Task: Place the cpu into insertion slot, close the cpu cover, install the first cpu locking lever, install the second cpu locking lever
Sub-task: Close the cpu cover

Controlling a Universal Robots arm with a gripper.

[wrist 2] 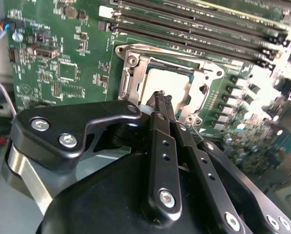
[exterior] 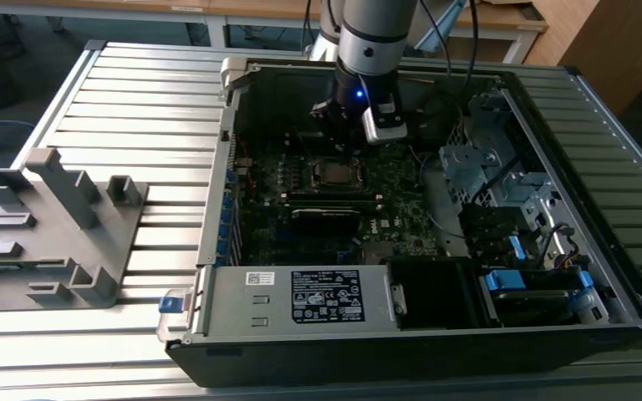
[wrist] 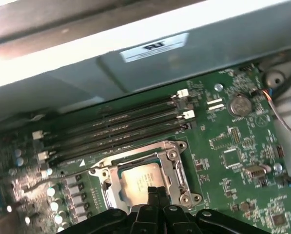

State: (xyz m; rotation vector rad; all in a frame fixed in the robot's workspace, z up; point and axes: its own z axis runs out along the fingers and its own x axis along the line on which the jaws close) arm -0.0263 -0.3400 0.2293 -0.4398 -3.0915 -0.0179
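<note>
A green motherboard (wrist 2: 62, 73) lay beneath the claw (wrist 2: 162, 97), with black memory slots (wrist: 116, 129) just beyond its tips and a coin battery (wrist: 240, 104) farther off. An open computer case (exterior: 218, 209) surrounded the claw. Its labelled power supply (exterior: 254, 296) sat well apart. A grey fixture (exterior: 53, 225) stood far outside on the slatted table (exterior: 131, 83).

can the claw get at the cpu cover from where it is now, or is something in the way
Probably yes. The cpu cover lies around the cpu with nothing over it, the shut claw hangs just above it, and the memory slots beside it sit low.
</note>
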